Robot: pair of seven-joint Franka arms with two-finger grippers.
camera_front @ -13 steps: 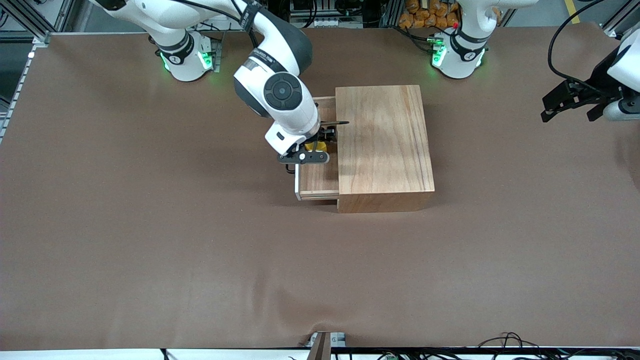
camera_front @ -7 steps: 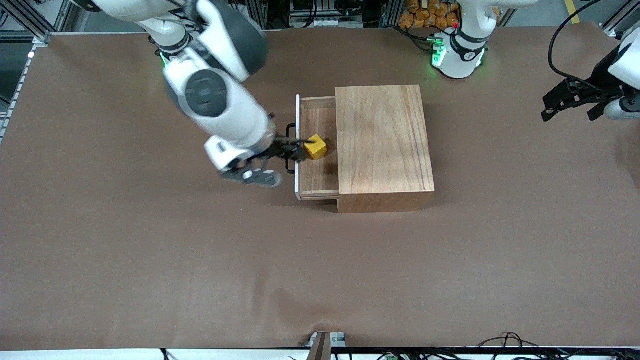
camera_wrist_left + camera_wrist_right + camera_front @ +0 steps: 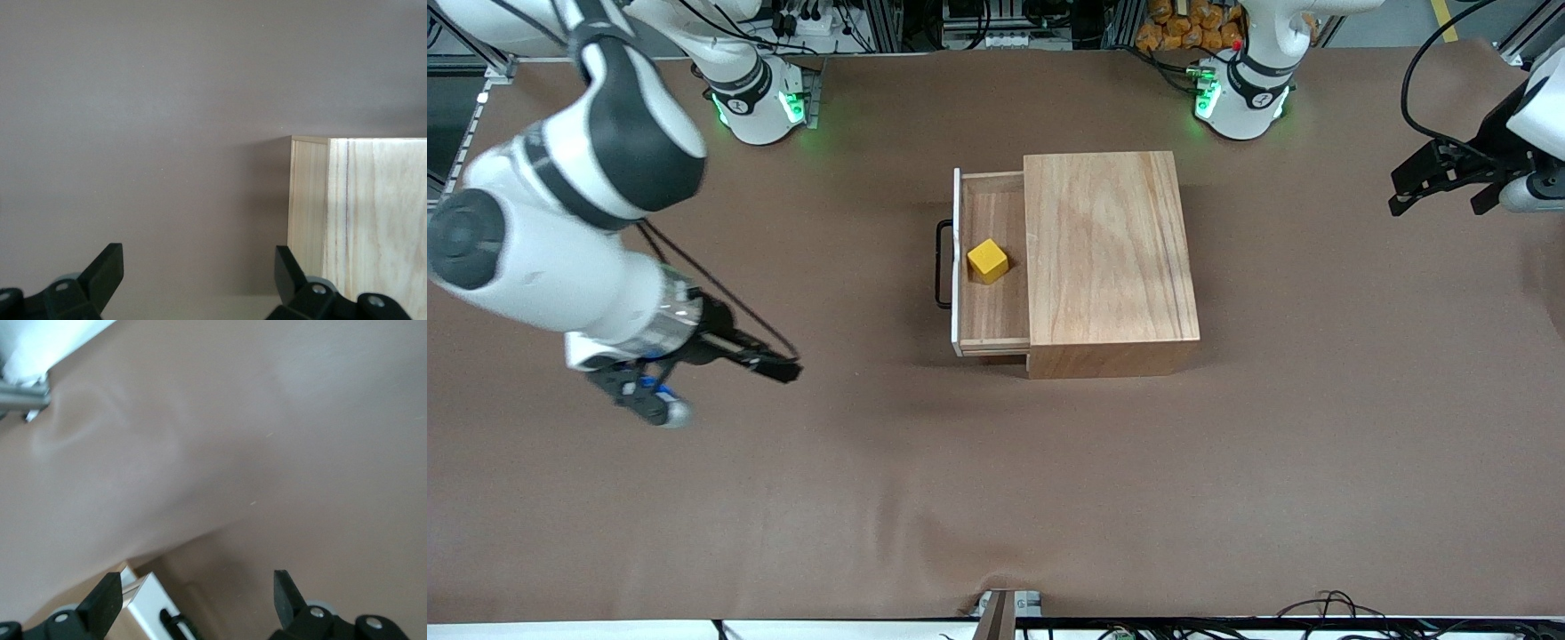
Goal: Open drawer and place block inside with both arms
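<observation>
The block rests in the open drawer. The right gripper hangs over bare surface toward its arm's end, fingers wide, holding nothing. The left gripper waits at the other end, fingers wide, clear of the box.

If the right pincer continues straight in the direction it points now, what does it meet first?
That can't be told for sure. The open right pincer hangs over the table; the white front and black handle show only at the bottom edge of its wrist view. Depth is unclear; it may meet the tabletop first.
</observation>
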